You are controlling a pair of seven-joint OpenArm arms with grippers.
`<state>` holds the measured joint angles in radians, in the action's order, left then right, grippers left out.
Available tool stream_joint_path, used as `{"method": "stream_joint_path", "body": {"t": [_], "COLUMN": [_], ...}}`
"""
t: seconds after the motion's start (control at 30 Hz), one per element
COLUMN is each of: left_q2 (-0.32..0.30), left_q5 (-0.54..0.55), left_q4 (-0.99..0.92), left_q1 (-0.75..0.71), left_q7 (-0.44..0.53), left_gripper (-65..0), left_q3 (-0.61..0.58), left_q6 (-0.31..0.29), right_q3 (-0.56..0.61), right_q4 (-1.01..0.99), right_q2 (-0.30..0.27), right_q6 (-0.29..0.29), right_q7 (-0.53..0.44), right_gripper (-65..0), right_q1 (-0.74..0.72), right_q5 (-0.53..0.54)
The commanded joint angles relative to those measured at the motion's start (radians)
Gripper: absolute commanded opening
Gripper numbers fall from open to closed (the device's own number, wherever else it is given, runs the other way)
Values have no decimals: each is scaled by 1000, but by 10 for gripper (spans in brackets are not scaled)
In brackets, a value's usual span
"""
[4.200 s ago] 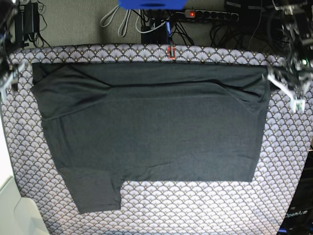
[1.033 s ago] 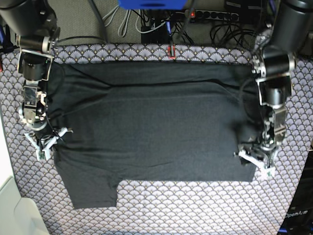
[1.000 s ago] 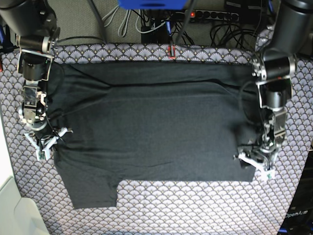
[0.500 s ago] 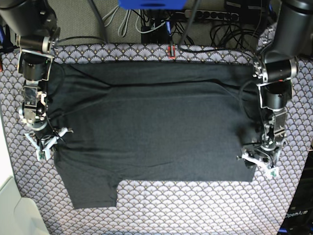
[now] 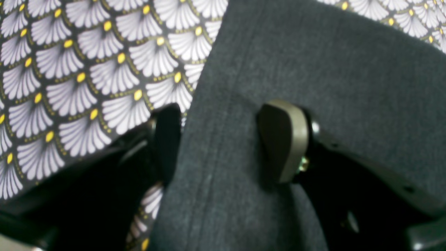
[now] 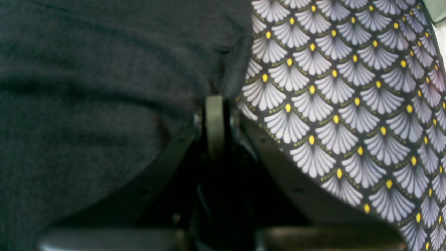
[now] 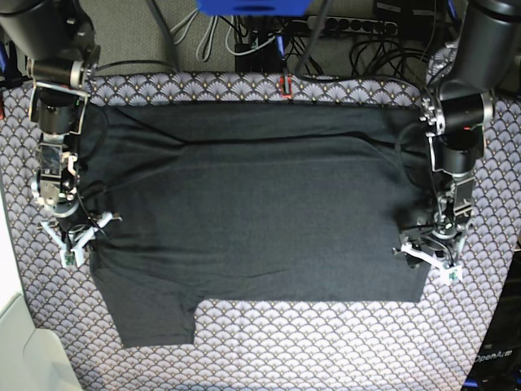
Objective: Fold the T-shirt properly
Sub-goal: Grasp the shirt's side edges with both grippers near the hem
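Observation:
The black T-shirt (image 7: 260, 204) lies spread flat on the fan-scale patterned cloth (image 7: 326, 342), one sleeve sticking out at the front left (image 7: 155, 318). My left gripper (image 7: 429, 259) is at the shirt's right edge. In the left wrist view it (image 5: 223, 139) is open and straddles the hem of the shirt (image 5: 313, 69), one finger on the cloth, the other on the fabric. My right gripper (image 7: 77, 240) is at the shirt's left edge. In the right wrist view it (image 6: 217, 104) is shut, pinching the puckered edge of the shirt (image 6: 87, 87).
The patterned cloth (image 5: 87, 69) covers the whole table and also shows in the right wrist view (image 6: 348, 104). Cables and a power strip (image 7: 350, 24) lie behind the table's far edge. A white surface (image 7: 24, 350) sits at the front left corner.
My left gripper has come down to the shirt's right edge. The right arm has come down to the shirt's left edge.

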<state>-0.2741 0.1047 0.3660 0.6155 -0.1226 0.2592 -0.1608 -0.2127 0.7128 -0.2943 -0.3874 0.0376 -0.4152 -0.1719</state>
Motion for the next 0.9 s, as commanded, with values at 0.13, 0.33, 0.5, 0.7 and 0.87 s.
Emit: {"method": "stream_joint_path", "body": {"t": [0.13, 0.33, 0.5, 0.7, 0.87], "left_q2": [-11, -11, -11, -11, -11], "left_q5": [3, 3, 3, 3, 2], "left_q4": [3, 11, 14, 66, 110], "left_q1": [25, 25, 28, 25, 22], "left_q7": [-2, -4, -5, -12, -13], "left_gripper": [-271, -495, -640, -648, -648], "left_q3": [2, 2, 2, 2, -4], "left_q6": [-1, -4, -3, -4, -3], "right_q3": [-1, -1, -1, -1, -9], "right_q4": [17, 17, 17, 18, 18], "right_q2": [-16, -16, -16, -18, -18], "right_q6": [5, 5, 5, 1, -48], "right_q7": [-17, 14, 14, 14, 14], "right_gripper": [-650, -650, -650, -650, -650], "right_q1": [-29, -40, -44, -46, -46], "right_q5": [12, 12, 12, 12, 12]}}
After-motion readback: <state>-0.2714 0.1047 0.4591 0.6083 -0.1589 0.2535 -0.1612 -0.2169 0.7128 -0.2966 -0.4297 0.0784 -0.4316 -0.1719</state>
